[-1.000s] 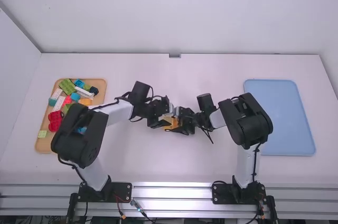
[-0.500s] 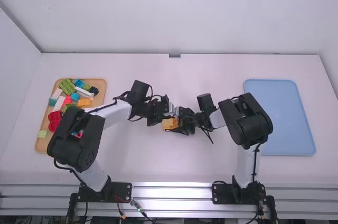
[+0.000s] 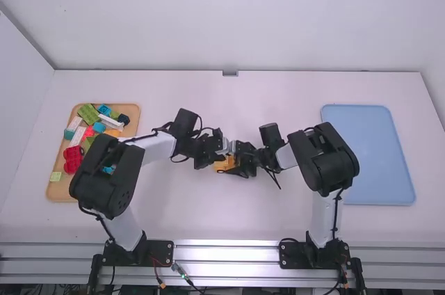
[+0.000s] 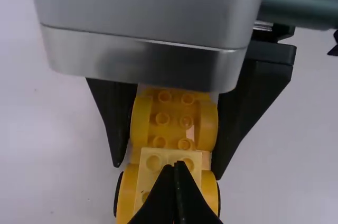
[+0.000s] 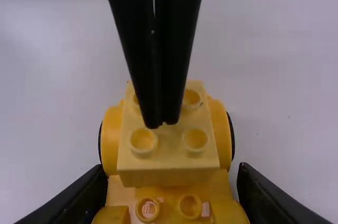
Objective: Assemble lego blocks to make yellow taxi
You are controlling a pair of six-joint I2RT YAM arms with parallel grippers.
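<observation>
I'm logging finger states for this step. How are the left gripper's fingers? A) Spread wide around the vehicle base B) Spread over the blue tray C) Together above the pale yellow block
C: the left gripper has its two fingers side by side, tips together, over the pale yellow block on the vehicle base.

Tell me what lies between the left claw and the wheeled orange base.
A pale yellow block, on the wheeled orange base, under the left claw; the right wrist view shows it.

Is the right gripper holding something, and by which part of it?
The right gripper holds the yellow car base by its two sides, near the middle.
</observation>
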